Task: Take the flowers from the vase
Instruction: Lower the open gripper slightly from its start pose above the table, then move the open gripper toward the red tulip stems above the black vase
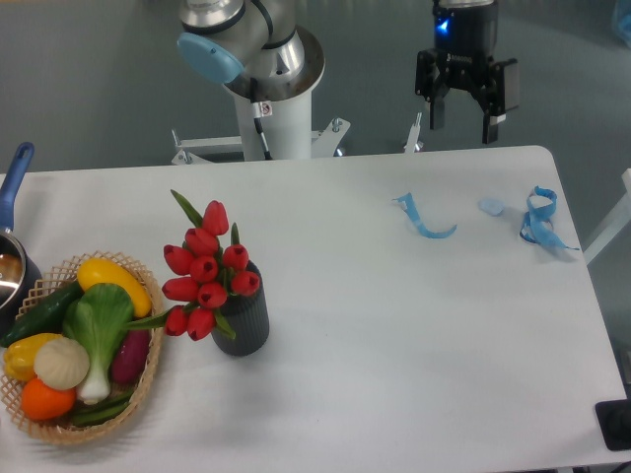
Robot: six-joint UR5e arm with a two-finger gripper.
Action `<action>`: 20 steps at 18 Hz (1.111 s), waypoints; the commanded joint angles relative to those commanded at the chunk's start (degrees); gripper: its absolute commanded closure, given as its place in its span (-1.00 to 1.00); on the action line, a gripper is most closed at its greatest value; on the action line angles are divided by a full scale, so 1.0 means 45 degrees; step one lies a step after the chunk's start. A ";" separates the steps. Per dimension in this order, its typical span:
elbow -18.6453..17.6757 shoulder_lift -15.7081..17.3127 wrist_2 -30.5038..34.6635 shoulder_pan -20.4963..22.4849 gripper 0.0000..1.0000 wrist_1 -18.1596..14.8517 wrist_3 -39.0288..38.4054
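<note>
The flowers [204, 279], a bunch of red tulip buds with green leaves, stand in the vase [245, 323], a small dark grey ribbed cylinder on the left half of the white table [394, 335]. The bunch leans left, toward the basket. My gripper [462, 126] hangs open above the table's far edge at the upper right, far from the flowers, with nothing between its fingers.
A wicker basket [74, 434] of colourful vegetables sits just left of the vase. A blue-handled metal pot [12, 266] is at the left edge. Blue tape scraps [426, 222] and a blue ribbon [538, 219] lie at the right. The arm's base [271, 89] stands behind the table.
</note>
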 joint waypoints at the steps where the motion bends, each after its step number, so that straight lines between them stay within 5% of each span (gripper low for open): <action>1: -0.0175 0.0097 0.0000 -0.0020 -1.00 0.0000 0.0116; 9: -0.1212 0.0371 -0.0721 0.0000 -1.00 0.0001 -0.0097; 20: -0.2012 0.0079 -0.2323 -0.0915 -1.00 -0.0038 -0.3242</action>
